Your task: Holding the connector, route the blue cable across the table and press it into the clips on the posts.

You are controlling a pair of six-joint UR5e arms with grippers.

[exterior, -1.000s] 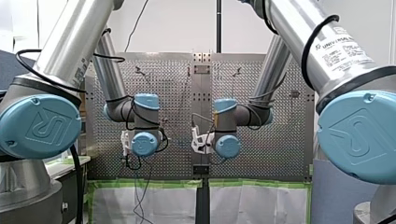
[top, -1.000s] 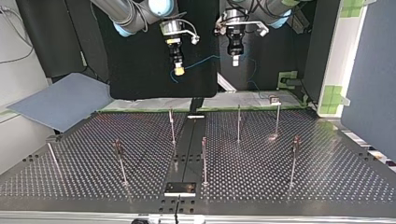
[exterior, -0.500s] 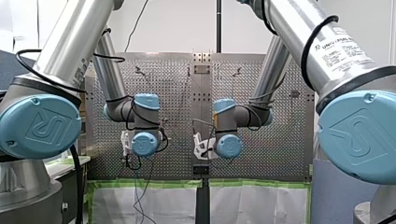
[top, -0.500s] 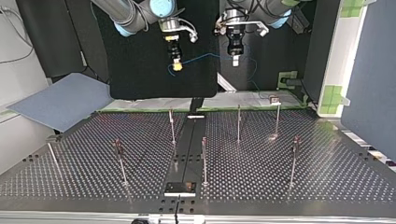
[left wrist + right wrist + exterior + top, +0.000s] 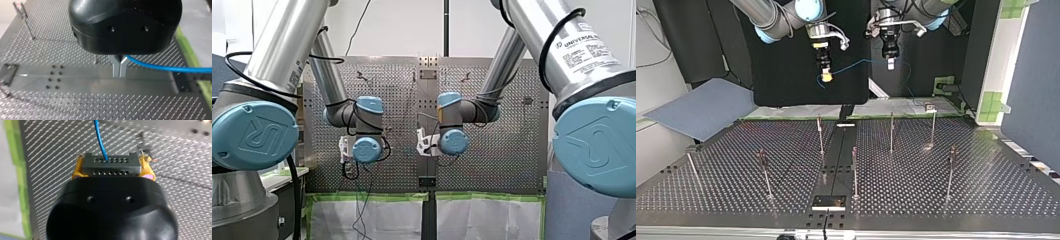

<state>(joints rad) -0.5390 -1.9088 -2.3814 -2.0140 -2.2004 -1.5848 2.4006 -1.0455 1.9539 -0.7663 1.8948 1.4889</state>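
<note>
Above the perforated table (image 5: 986,200), well clear of its posts (image 5: 854,170), we hold the grey connector (image 5: 110,162) pinched between our right gripper's (image 5: 112,171) yellow pads. Our left gripper (image 5: 119,73), fingers pressed together, nips the blue cable (image 5: 162,67) strung between the two. With no clip threaded yet, we judge that slack could snag a post, or a hard pull could slide cable through the left pinch.

Seven posts (image 5: 854,172) (thin metal rods), one blue cable (image 5: 160,66), one connector (image 5: 110,167).
</note>
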